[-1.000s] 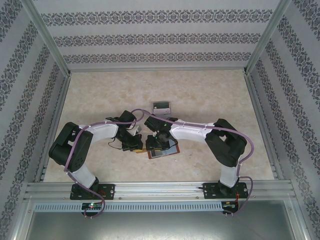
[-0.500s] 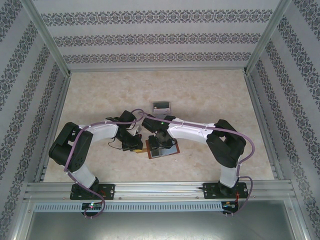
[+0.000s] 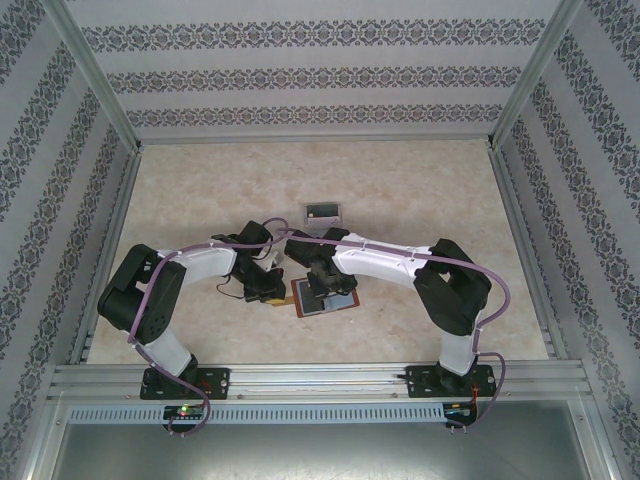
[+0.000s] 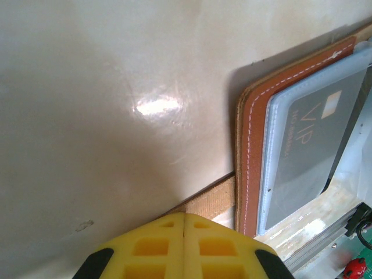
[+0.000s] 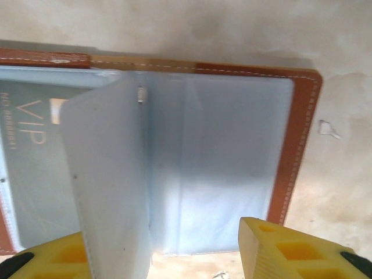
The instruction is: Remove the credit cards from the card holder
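Card holder (image 5: 296, 145) lies open beneath the spread-open right hand (image 5: 168, 250), while the closed left hand (image 4: 185, 232) sits at its strap tab (image 4: 209, 200).

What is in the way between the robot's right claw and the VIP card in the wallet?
The VIP card lies inside a clear pocket of the card holder, so plastic covers its face. A raised clear leaf also stands beside it, between the open right gripper's fingers. Nothing else visible blocks it.
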Robot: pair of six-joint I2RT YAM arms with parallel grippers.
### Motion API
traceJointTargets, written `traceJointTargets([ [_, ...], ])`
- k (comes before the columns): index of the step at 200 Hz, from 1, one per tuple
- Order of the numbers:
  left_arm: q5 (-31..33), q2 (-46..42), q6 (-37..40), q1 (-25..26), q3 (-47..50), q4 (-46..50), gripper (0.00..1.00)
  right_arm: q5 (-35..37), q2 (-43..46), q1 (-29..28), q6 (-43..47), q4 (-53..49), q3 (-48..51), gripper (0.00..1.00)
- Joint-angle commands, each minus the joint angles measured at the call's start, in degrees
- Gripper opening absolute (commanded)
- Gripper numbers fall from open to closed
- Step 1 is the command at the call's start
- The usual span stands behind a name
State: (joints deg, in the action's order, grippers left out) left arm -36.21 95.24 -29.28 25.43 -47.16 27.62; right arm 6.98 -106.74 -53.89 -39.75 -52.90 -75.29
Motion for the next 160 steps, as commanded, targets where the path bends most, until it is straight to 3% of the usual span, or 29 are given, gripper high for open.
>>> traceJointTargets([
  [1,2.2,-0.3,1.5,0.1,-0.2,2.6,0.04,4.2,-0.1,-0.4,1.3,-3.8,-1.0,0.5],
  [160,3.0,-0.5,1.1,0.1,-1.9,4.2,0.04,1.9,4.4,5.0,2.2,2.4,10.5,0.52],
])
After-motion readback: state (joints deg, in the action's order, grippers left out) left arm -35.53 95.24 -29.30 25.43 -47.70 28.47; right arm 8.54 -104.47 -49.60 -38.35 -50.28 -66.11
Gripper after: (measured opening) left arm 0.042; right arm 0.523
